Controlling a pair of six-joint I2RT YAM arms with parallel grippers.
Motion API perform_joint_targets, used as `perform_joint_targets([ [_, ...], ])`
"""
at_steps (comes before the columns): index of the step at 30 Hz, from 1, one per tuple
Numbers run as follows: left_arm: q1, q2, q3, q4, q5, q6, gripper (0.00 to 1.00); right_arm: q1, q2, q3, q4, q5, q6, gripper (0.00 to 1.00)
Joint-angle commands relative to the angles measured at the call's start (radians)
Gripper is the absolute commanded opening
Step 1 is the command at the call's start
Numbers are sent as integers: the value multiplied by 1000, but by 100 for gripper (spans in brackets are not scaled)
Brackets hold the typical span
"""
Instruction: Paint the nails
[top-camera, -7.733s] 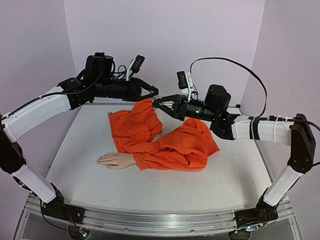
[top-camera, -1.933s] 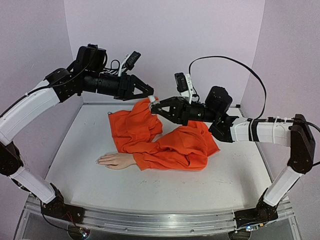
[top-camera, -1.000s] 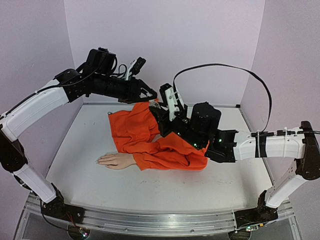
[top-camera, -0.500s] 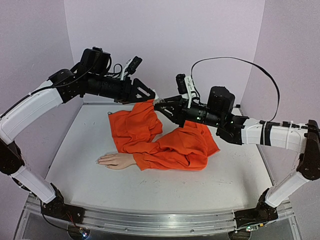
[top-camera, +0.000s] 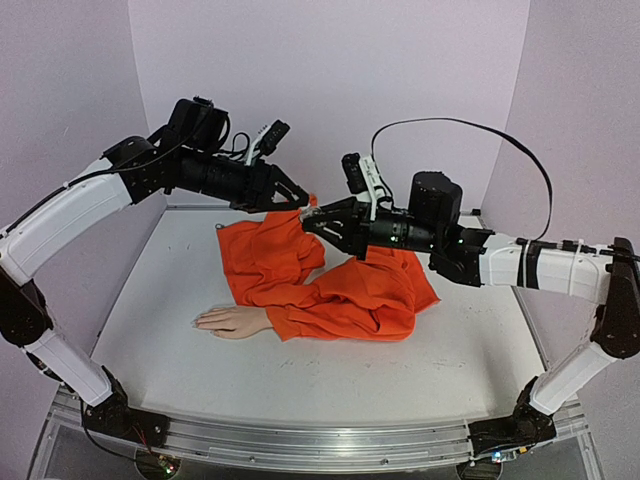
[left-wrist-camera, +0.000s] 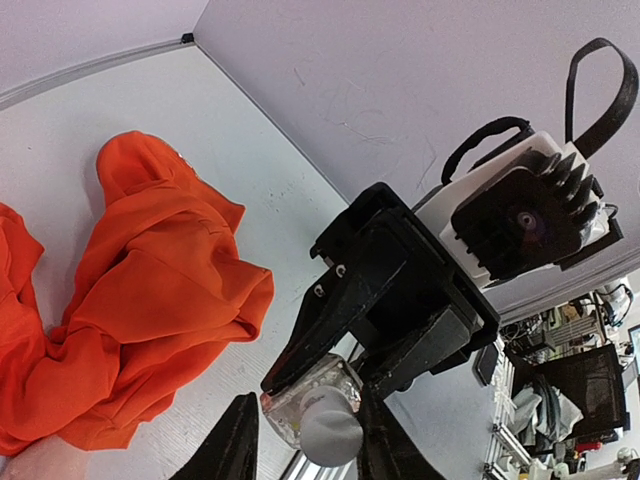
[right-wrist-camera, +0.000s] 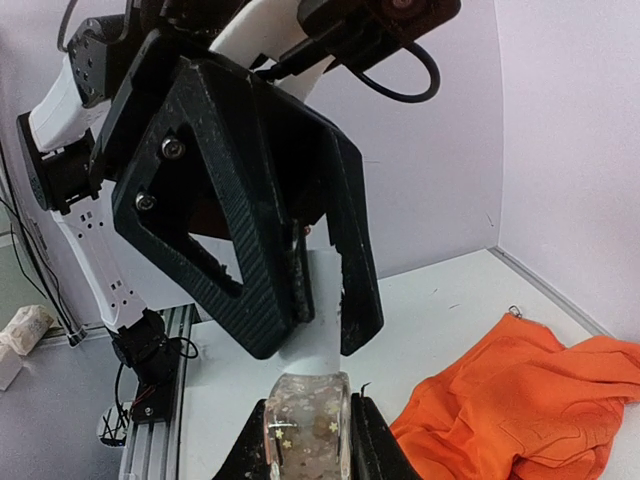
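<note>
Both above orange sleeve (top-camera: 300, 268): right gripper (top-camera: 313, 221) clenched on glass bottle (right-wrist-camera: 306, 408); left gripper (top-camera: 297, 202) straddles its white cap (right-wrist-camera: 320, 345), grip unclear

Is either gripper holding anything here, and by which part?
The right gripper clamps the small clear glass bottle by its body. The left gripper straddles its white cap; whether it grips cannot be told.

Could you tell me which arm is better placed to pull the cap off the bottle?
Left. The left gripper straddles the cap, while the right gripper is shut on the bottle and is probably best left steadying it.
</note>
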Motion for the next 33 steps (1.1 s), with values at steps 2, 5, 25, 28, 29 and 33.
perform_joint_targets([
  [2, 3, -3, 59, 7, -7, 12, 32, 2, 2, 51, 43, -30, -15, 0],
  [5, 2, 3, 64, 7, 0, 12, 29, 2, 4, 51, 41, -31, -16, 0],
  [25, 3, -24, 69, -20, -90, 14, 0, 3, -2, 25, 22, 18, -63, 0],
  [28, 2, -30, 69, -19, -102, 15, 0, 3, -2, 23, 26, 17, -61, 0],
  [29, 3, -34, 69, -19, -106, 15, 0, 2, -1, 23, 26, 15, -61, 0],
  [33, 2, -41, 70, -18, -111, 16, 0, 2, 2, 22, 26, 14, -60, 0],
])
